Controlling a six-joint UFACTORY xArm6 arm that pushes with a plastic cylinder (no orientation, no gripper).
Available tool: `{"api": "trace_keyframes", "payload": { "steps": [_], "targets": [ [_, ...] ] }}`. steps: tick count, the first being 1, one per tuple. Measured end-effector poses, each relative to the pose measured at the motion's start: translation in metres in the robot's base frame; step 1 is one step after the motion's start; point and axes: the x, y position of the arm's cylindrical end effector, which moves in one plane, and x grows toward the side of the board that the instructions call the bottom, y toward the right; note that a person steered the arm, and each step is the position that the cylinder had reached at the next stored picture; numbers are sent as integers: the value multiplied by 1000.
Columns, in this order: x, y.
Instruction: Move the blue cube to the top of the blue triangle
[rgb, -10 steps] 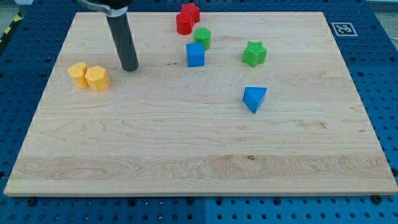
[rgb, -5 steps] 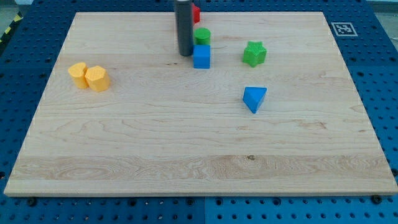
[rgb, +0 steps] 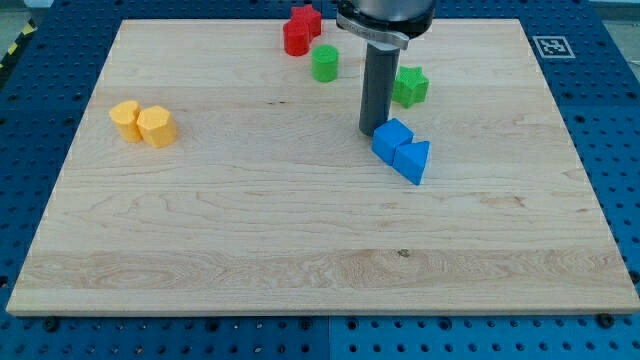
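So there's no pincer on this rig to be open or closed, just the dark rod, and my tip (rgb: 371, 131) is parked right against the upper-left side of the blue cube (rgb: 392, 140). Touching or as good as touching, hard to call from this angle.

Working outward from my tip: the cube sits just to its lower right, and jammed against the cube's far lower-right side is the blue triangle (rgb: 413, 160). The two look pressed together. So tip, cube and triangle pretty much line up on one diagonal running down and to the view's right. The cube is turned a bit, one corner aimed toward the view's bottom-left, and it has no real long axis. The triangle's point faces the view's bottom.

My read: the cube is beside the triangle's upper-left, not squarely above it, so it probably wants a nudge toward the view's right.

Further out on the bench (rgb: 300, 250): a green star (rgb: 409, 86) just right of the rod, a green cylinder (rgb: 324, 62) and red blocks (rgb: 300, 29) up-left, two yellow blocks (rgb: 144, 122) way off left.
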Motion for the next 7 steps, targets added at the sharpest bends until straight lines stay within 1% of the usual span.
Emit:
{"api": "trace_keyframes", "payload": {
  "steps": [1, 3, 4, 5, 6, 7],
  "targets": [
    [11, 1],
    [15, 71],
    [6, 118],
    [-37, 146],
    [-74, 118],
    [-79, 62]
  ]
}}
